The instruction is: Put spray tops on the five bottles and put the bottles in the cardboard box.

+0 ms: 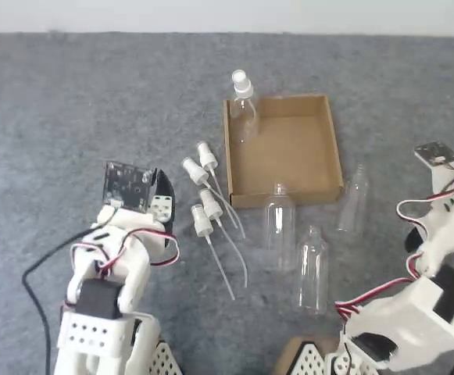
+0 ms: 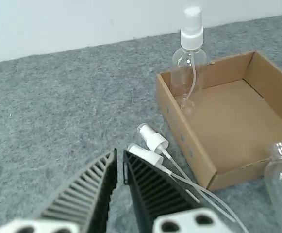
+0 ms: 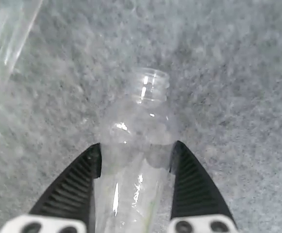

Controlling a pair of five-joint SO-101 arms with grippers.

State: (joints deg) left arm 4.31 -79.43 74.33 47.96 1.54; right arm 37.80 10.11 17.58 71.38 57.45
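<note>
My right gripper is shut on a clear uncapped bottle, one finger at each side of its shoulder, neck pointing away over the grey carpet. The right arm stands at the table's right edge. Three more uncapped bottles lie in front of the cardboard box. A bottle with a spray top stands in the box's far left corner. Several loose spray tops lie left of the box. My left gripper is shut and empty, just short of the spray tops.
Grey carpet covers the table, and a pale wall runs along the back. A second clear bottle lies near the held one. The box wall rises close beyond the spray tops. A black cable loops left of the left arm.
</note>
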